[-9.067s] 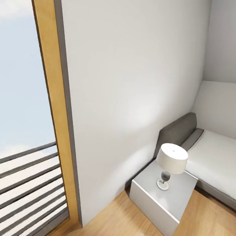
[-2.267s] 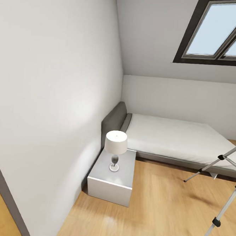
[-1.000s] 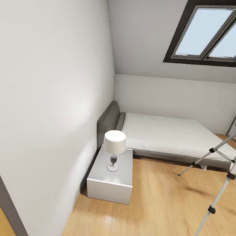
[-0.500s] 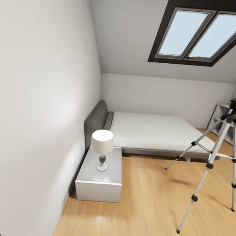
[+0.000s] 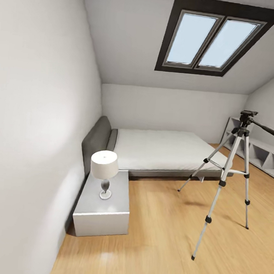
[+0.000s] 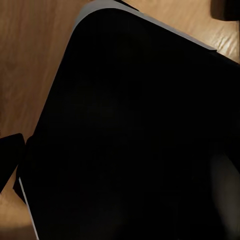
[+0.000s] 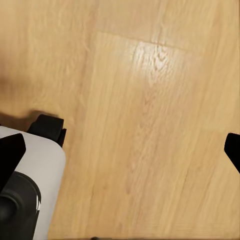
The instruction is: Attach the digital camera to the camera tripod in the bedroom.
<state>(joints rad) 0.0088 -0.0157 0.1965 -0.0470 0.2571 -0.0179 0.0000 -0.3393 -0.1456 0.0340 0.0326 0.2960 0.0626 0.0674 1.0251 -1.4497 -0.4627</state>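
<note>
A: Right tool: black fingertips far apart at frame edges, open, bare wood floor between. Left tool: a dark mass blocks that wrist view; state cannot tell.

B: Progress?

A: Camera tripod stands on the floor in front of the bed, well apart from the tools. Head bare; attaching remains.

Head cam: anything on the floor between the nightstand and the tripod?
Nothing: in the head view only bare wood floor lies between the nightstand and the camera tripod. The bed sits behind that stretch.
</note>
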